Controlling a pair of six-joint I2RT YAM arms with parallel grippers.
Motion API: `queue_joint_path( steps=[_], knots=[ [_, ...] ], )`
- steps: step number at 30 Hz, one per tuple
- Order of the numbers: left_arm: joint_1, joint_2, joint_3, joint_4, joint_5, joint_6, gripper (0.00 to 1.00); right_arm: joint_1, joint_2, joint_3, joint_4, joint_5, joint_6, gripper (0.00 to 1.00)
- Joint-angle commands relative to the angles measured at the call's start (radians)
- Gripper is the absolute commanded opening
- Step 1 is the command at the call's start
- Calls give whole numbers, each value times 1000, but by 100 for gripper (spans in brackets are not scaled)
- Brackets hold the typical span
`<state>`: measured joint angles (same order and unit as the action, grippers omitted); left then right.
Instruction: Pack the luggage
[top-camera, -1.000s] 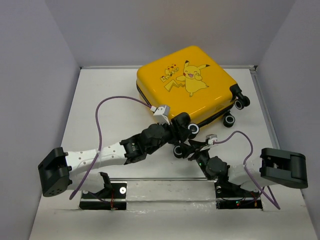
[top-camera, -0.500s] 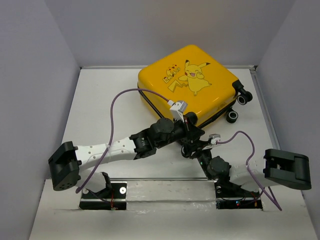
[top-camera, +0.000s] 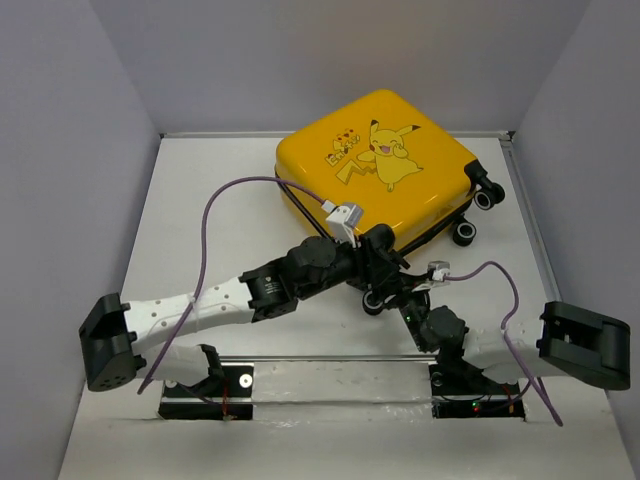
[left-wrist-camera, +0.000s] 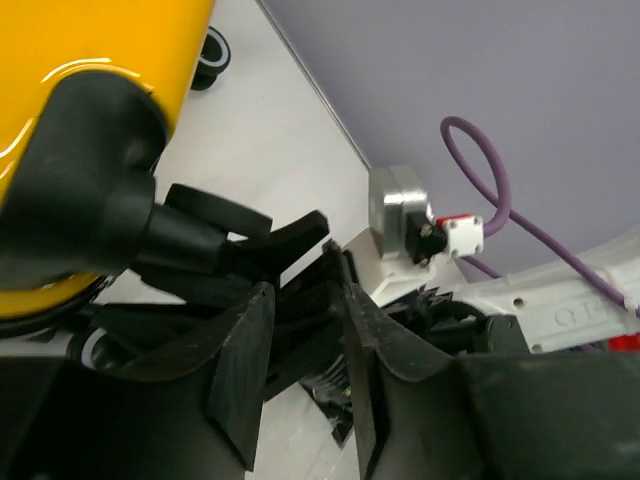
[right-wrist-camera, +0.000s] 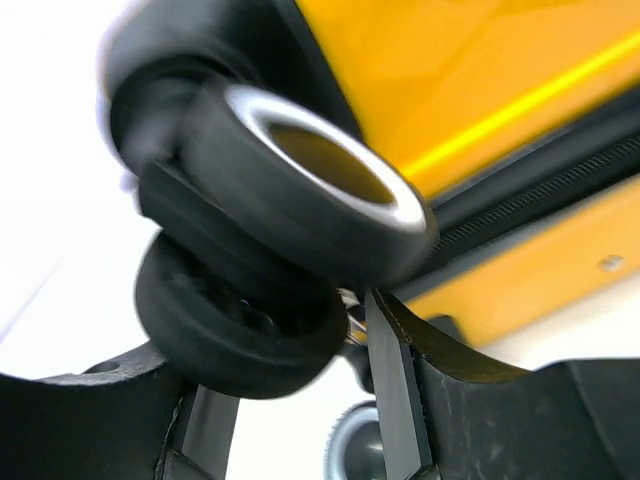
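Left end effector (left-wrist-camera: 302, 300) works at the near corner of the luggage (top-camera: 375, 165), its two fingers (left-wrist-camera: 240, 380) a narrow gap apart and closed on nothing I can make out; dark parts crowd the space just beyond the tips. Right end effector (top-camera: 388, 292) comes in from the near right to the same corner. In its wrist view a caster wheel (right-wrist-camera: 300, 190) fills the space between and just ahead of its fingers, but whether they press on the wheel or only bracket it I cannot tell. Both tools are nearly touching each other there, under the suitcase's near edge. From that corner the luggage spreads away to the far right, lying flat on the desk (top-camera: 220, 200) with its printed yellow shell facing up and its other wheels (top-camera: 487, 198) pointing to the right. Both halves lie together, and the short stretch of black zipper trim (right-wrist-camera: 540, 200) seen from the right wrist looks closed; the rest of the seam is hidden. By my judgement the packing is late in its course: the case is shut, and what may be left is checking or finishing the zip and setting the case in place.
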<state>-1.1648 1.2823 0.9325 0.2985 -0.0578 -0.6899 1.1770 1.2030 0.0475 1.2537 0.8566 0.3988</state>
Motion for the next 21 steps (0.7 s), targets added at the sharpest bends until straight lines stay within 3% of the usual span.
queue_joint_path(
  steps=[1, 2, 8, 15, 21],
  knots=[
    [1, -130, -50, -154, -60, 18, 56, -7, -92, -142, 135, 2, 67, 55],
    [1, -152, -64, -159, -65, 9, 66, -7, -146, -150, 112, 9, 78, 55],
    [2, -69, -44, -139, -2, -46, 82, -7, -429, -113, -252, 2, 89, 55],
    [8, 69, 20, -53, 24, -83, 86, -7, -654, -112, -557, -5, 132, 55],
    [10, 127, 14, 60, 39, -134, 85, -7, -600, -61, -761, -28, 196, 60]
  ],
)
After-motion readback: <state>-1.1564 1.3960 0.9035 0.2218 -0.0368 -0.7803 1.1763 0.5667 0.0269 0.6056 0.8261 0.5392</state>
